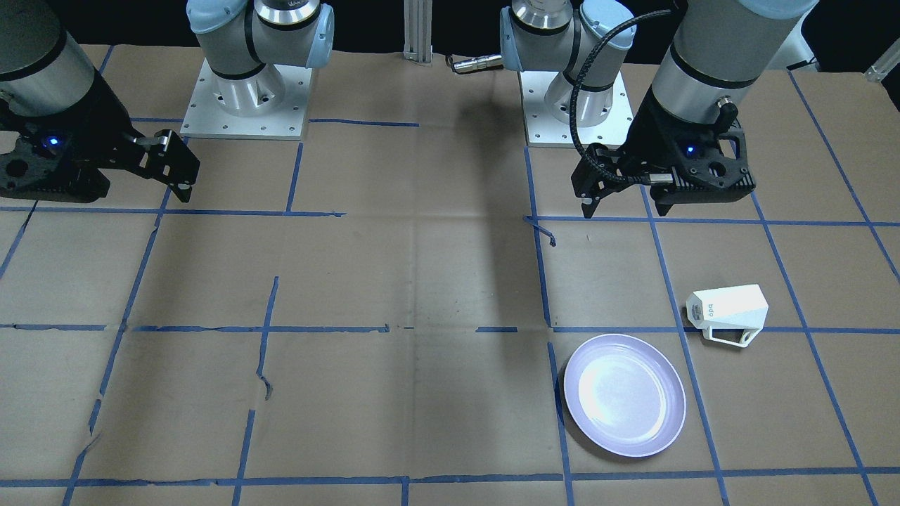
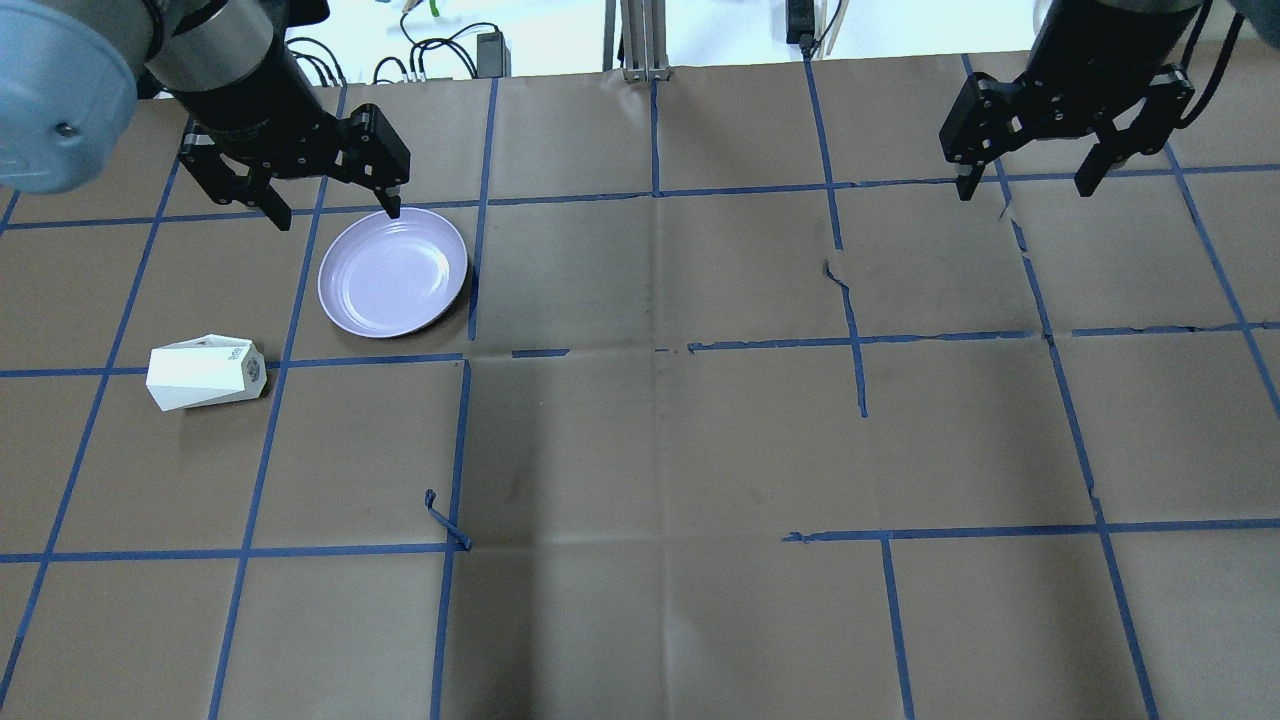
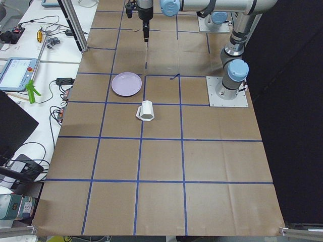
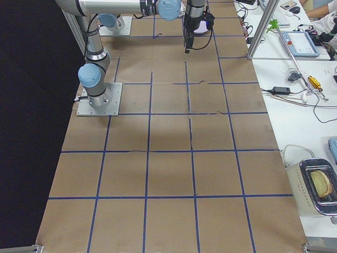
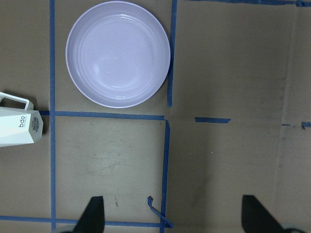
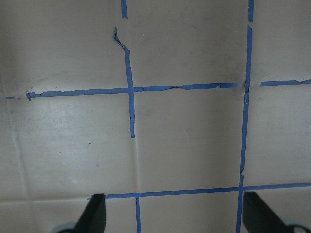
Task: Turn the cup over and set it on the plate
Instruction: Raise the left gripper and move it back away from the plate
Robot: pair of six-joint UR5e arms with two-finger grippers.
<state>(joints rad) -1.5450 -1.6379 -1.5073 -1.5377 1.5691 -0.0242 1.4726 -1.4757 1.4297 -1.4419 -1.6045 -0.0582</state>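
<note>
The white faceted cup (image 2: 205, 372) lies on its side on the brown paper, handle against the table; it also shows in the front view (image 1: 728, 309) and at the left edge of the left wrist view (image 5: 19, 127). The lavender plate (image 2: 393, 272) sits empty beside it, apart from it, and also shows in the front view (image 1: 624, 395) and the left wrist view (image 5: 118, 53). My left gripper (image 2: 338, 215) hangs open and empty above the table near the plate's edge. My right gripper (image 2: 1023, 190) hangs open and empty far away on the other side.
Blue tape lines grid the paper-covered table. A loose curl of tape (image 2: 445, 520) sticks up in front of the plate. The two arm bases (image 1: 246, 98) (image 1: 576, 105) stand at the robot side. A metal post (image 2: 640, 40) stands at the far edge.
</note>
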